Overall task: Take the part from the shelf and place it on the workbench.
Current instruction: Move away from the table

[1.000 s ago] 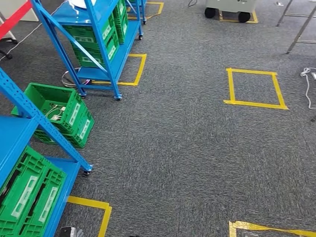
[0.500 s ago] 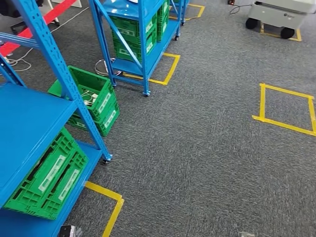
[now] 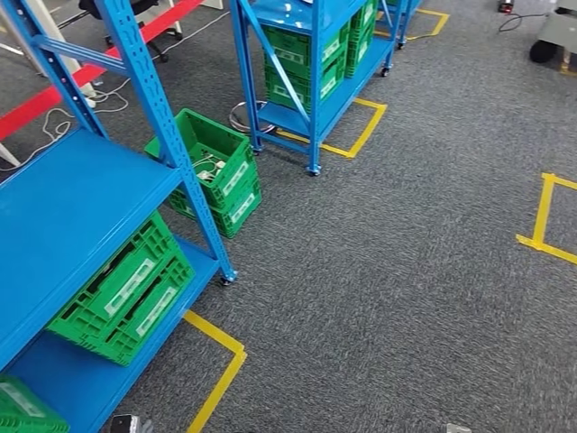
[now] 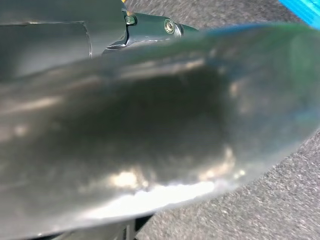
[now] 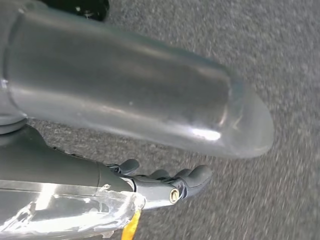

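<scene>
A blue shelf [image 3: 75, 216] stands at the near left, its middle board bare where I can see it. Two stacked green crates sit on its bottom board, and the corner of another [image 3: 23, 410] shows at the lower left edge. On the carpet beside the shelf, stacked green crates [image 3: 216, 176] hold some pale small items in the top one; I cannot tell which thing is the part. My left hand [image 3: 126, 424] and right hand [image 3: 457, 428] hang low at the bottom edge. The right hand [image 5: 170, 182] holds nothing, its dark fingers loosely extended over the carpet. A dark piece of the left hand [image 4: 151, 25] shows behind a blurred silver cover.
A second blue shelf [image 3: 316, 63] with green crates stands further back on wheels. Yellow tape marks [image 3: 217, 361] run on the grey carpet by the near shelf, with another tape square [image 3: 544, 221] at the right. Red tape and cables [image 3: 81, 99] lie behind the near shelf.
The whole picture has shifted right as the camera turned left: the near shelf now takes up more of the left, and the far shelf and tape squares slid right. Both hands still hang.
</scene>
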### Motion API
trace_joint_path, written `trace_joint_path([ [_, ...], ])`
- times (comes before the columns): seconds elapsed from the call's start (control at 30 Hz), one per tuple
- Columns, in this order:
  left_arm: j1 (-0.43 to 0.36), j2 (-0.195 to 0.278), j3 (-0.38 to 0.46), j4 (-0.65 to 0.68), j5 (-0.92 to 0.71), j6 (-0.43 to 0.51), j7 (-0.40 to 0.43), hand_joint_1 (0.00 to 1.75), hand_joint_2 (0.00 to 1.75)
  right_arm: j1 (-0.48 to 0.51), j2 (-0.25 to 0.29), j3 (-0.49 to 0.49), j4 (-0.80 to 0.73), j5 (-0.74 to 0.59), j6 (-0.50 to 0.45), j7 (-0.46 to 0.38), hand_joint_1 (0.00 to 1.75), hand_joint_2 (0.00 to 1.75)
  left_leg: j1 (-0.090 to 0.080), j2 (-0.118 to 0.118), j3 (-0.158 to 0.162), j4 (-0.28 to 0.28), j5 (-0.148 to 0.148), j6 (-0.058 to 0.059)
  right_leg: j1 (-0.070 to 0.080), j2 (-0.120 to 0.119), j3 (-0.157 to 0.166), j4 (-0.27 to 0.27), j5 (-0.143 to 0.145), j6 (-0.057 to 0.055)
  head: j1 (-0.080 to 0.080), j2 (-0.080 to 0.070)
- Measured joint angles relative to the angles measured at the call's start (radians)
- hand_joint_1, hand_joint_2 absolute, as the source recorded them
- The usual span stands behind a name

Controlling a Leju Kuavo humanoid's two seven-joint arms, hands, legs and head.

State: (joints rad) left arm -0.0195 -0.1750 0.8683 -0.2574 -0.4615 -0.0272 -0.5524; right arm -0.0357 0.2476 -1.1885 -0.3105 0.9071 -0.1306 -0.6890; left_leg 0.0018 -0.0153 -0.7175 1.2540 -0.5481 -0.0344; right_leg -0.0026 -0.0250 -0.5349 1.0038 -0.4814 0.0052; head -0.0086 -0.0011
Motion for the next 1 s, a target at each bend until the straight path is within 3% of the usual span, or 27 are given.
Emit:
trace_joint_path([
  [0.03, 0.001, 0.0, 0.0, 0.0, 0.0, 0.0, 0.0, 0.0, 0.0, 0.0, 0.0, 0.0, 0.0, 0.0, 0.0, 0.0, 0.0, 0.0, 0.0, 0.003, -0.003, 0.012, 0.004, 0.0, 0.001, -0.015, 0.0, 0.0, -0.001, -0.001, 0.0, 0.0],
  [0.07, 0.002, -0.001, 0.001, 0.0, 0.0, -0.001, 0.0, 0.0, 0.0, -0.002, 0.0, 0.0, 0.0, 0.0, 0.0, 0.0, 0.0, 0.0, -0.001, 0.007, 0.014, -0.014, 0.026, 0.002, 0.001, -0.028, 0.0, 0.0, -0.001, -0.001, 0.0, 0.0],
  [0.1, 0.003, -0.001, 0.002, 0.0, -0.001, -0.001, -0.001, 0.0, 0.0, -0.003, 0.0, 0.0, 0.0, 0.0, 0.0, 0.0, 0.0, 0.0, -0.002, 0.019, 0.05, -0.075, 0.058, 0.005, 0.001, -0.04, 0.002, 0.0, -0.002, 0.0, 0.0, 0.0],
  [0.13, 0.002, -0.001, 0.004, 0.0, -0.001, -0.001, -0.001, 0.0, 0.0, -0.004, 0.0, 0.0, 0.0, 0.001, 0.0, 0.0, 0.0, 0.0, -0.005, 0.046, 0.092, -0.147, 0.086, 0.008, 0.003, -0.051, 0.004, 0.0, -0.004, 0.002, 0.0, 0.0],
  [0.2, -0.003, -0.001, 0.007, 0.0, -0.002, -0.002, -0.004, 0.0, 0.0, -0.005, 0.0, -0.001, 0.0, 0.001, 0.001, 0.0, 0.0, 0.0, -0.013, 0.087, 0.148, -0.25, 0.113, 0.019, 0.008, -0.072, 0.006, 0.002, -0.009, 0.01, 0.001, 0.0],
  [0.23, -0.004, -0.001, 0.009, 0.0, -0.002, -0.002, -0.005, 0.0, 0.0, -0.006, 0.0, -0.001, 0.0, 0.001, 0.001, 0.0, 0.0, 0.0, -0.016, 0.094, 0.155, -0.268, 0.113, 0.024, 0.011, -0.082, 0.008, 0.002, -0.011, 0.014, 0.001, 0.0],
  [0.3, -0.001, -0.001, 0.013, 0.0, -0.003, -0.002, -0.006, 0.0, 0.0, -0.01, 0.0, -0.001, 0.001, 0.001, 0.001, -0.001, 0.0, 0.0, -0.016, 0.07, 0.153, -0.273, 0.115, 0.035, 0.01, -0.097, 0.013, 0.001, -0.015, 0.024, 0.002, 0.0],
  [0.37, 0.001, 0.0, 0.017, 0.0, -0.003, -0.003, -0.008, 0.0, 0.0, -0.013, 0.0, -0.001, 0.001, 0.001, 0.001, -0.001, 0.0, 0.0, -0.009, 0.047, 0.154, -0.277, 0.12, 0.046, 0.007, -0.06, 0.001, 0.036, -0.042, 0.035, 0.005, 0.0],
  [0.43, -0.002, -0.001, 0.018, 0.0, -0.003, -0.006, -0.01, 0.0, 0.0, -0.011, 0.0, -0.002, 0.001, 0.001, 0.001, -0.001, 0.0, 0.0, -0.005, 0.022, 0.154, -0.278, 0.123, 0.053, 0.003, -0.001, -0.05, 0.151, -0.102, 0.044, 0.01, 0.0],
  [0.5, -0.003, -0.003, 0.019, 0.0, -0.003, -0.008, -0.011, 0.0, 0.0, -0.007, 0.0, -0.002, 0.001, 0.001, 0.001, -0.001, 0.0, 0.0, -0.005, -0.005, 0.153, -0.278, 0.123, 0.056, 0.002, 0.019, -0.111, 0.275, -0.148, 0.047, 0.013, 0.0],
  [0.53, -0.002, -0.003, 0.019, 0.0, -0.003, -0.008, -0.011, 0.0, 0.0, -0.007, -0.001, -0.003, 0.002, 0.001, 0.001, -0.001, 0.0, 0.0, -0.005, -0.02, 0.153, -0.278, 0.124, 0.056, 0.002, 0.021, -0.125, 0.294, -0.143, 0.048, 0.013, 0.0],
  [0.57, -0.001, -0.003, 0.02, 0.0, -0.003, -0.008, -0.011, 0.0, 0.0, -0.006, -0.001, -0.003, 0.002, 0.001, 0.001, -0.001, 0.0, 0.0, -0.004, -0.035, 0.154, -0.277, 0.124, 0.055, 0.001, 0.024, -0.118, 0.271, -0.118, 0.048, 0.013, 0.0],
  [0.6, 0.0, -0.003, 0.02, 0.0, -0.003, -0.008, -0.011, 0.0, 0.0, -0.006, -0.001, -0.004, 0.002, 0.001, 0.001, -0.001, 0.0, 0.0, -0.003, -0.05, 0.155, -0.276, 0.124, 0.053, -0.002, 0.033, -0.093, 0.212, -0.079, 0.048, 0.013, 0.0],
  [0.67, -0.001, -0.003, 0.021, 0.0, -0.003, -0.008, -0.011, 0.0, 0.0, -0.007, -0.001, -0.004, 0.002, 0.001, 0.001, -0.001, 0.0, 0.0, -0.001, -0.079, 0.154, -0.272, 0.124, 0.044, -0.012, 0.084, -0.032, 0.074, -0.02, 0.05, 0.013, 0.0],
  [0.73, -0.002, -0.003, 0.022, 0.0, -0.003, -0.008, -0.011, 0.0, 0.0, -0.008, -0.001, -0.004, 0.003, 0.001, 0.001, -0.001, 0.0, 0.0, 0.001, -0.102, 0.146, -0.27, 0.128, 0.031, -0.016, 0.121, -0.003, 0.016, -0.011, 0.044, 0.013, 0.0],
  [0.8, 0.001, -0.002, 0.023, 0.0, -0.003, -0.008, -0.011, 0.0, 0.0, -0.009, -0.001, -0.004, 0.004, 0.001, 0.001, -0.001, 0.0, 0.0, 0.005, -0.123, 0.137, -0.273, 0.135, 0.018, -0.013, 0.105, 0.0, 0.014, -0.008, 0.029, 0.013, 0.0],
  [0.83, 0.004, -0.001, 0.023, 0.0, -0.003, -0.008, -0.011, 0.0, 0.0, -0.009, -0.001, -0.005, 0.004, 0.001, 0.001, -0.001, 0.0, 0.0, 0.005, -0.115, 0.132, -0.269, 0.133, 0.012, -0.012, 0.093, 0.0, 0.012, -0.005, 0.021, 0.012, 0.0],
  [0.9, 0.003, -0.001, 0.024, 0.0, -0.004, -0.008, -0.011, 0.0, 0.0, -0.009, -0.001, -0.005, 0.004, 0.002, 0.001, -0.001, 0.0, 0.0, 0.002, -0.064, 0.102, -0.211, 0.095, 0.003, -0.012, 0.064, 0.001, 0.005, 0.0, 0.009, 0.004, 0.0],
  [0.93, 0.001, -0.002, 0.024, 0.0, -0.005, -0.008, -0.011, 0.0, 0.0, -0.007, -0.001, -0.005, 0.004, 0.002, 0.001, -0.001, 0.0, 0.0, 0.0, -0.03, 0.073, -0.15, 0.061, 0.001, -0.009, 0.048, 0.001, 0.004, 0.0, 0.005, 0.0, 0.0],
  [1.0, -0.002, -0.002, 0.024, 0.0, -0.008, -0.008, -0.011, 0.0, 0.0, -0.004, -0.001, -0.006, 0.004, 0.002, 0.001, -0.001, 0.0, 0.0, -0.001, -0.001, 0.01, -0.017, 0.005, -0.002, -0.004, 0.012, 0.0, 0.004, -0.002, 0.0, -0.003, 0.0],
])
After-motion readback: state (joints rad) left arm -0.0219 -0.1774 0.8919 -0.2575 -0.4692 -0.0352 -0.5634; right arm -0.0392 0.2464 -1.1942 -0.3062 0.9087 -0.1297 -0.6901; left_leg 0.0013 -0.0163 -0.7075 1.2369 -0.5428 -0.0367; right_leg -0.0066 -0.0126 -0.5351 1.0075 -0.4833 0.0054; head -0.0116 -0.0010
